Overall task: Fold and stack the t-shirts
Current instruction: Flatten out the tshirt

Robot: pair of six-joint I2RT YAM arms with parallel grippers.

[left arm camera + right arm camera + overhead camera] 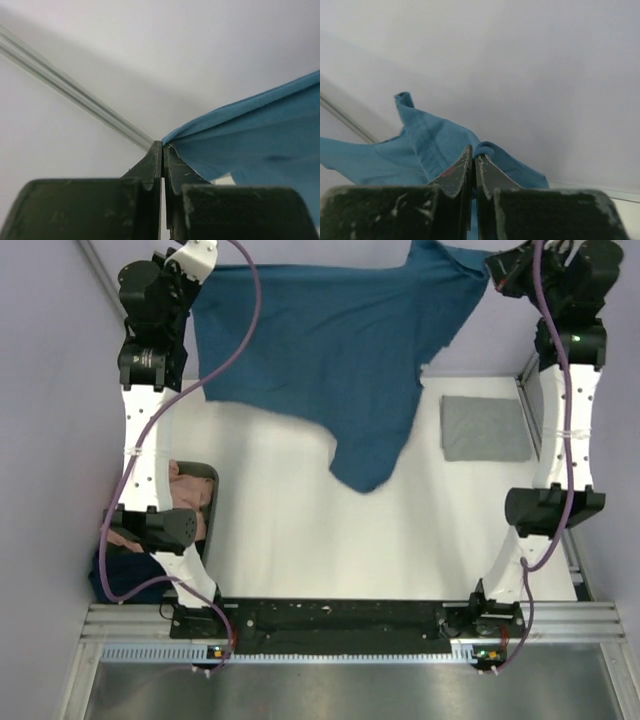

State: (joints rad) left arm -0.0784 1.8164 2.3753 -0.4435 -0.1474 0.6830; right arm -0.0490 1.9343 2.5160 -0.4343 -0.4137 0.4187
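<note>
1. the left claw (162, 148) is pinching shut on a corner of the teal-blue t-shirt (320, 340), high in the upper left of the overhead frame. in its own wrist view the cloth is running off to the right from the tips.
2. the right claw (473, 158) is clamping shut on another edge of the same shirt, in the upper right of the overhead frame. a stitched hem is bunching up just left of its tips in the wrist view.
3. the teal-blue t-shirt is hanging spread between the two claws across the top of the frame. one long part is drooping down towards the middle of the white counter (300, 540). i cannot tell whether that low tip is touching the counter.
4. the grey t-shirt (485, 428) is lying folded in a neat rectangle on the counter at the right of the frame, just beside the right arm.
5. the salmon-pink t-shirt (190, 490) is sitting crumpled at the left edge of the frame, partly hidden behind the left arm.
6. the dark navy t-shirt (115, 580) is bunching in the lower left, under the left arm and just below the pink one.
</note>
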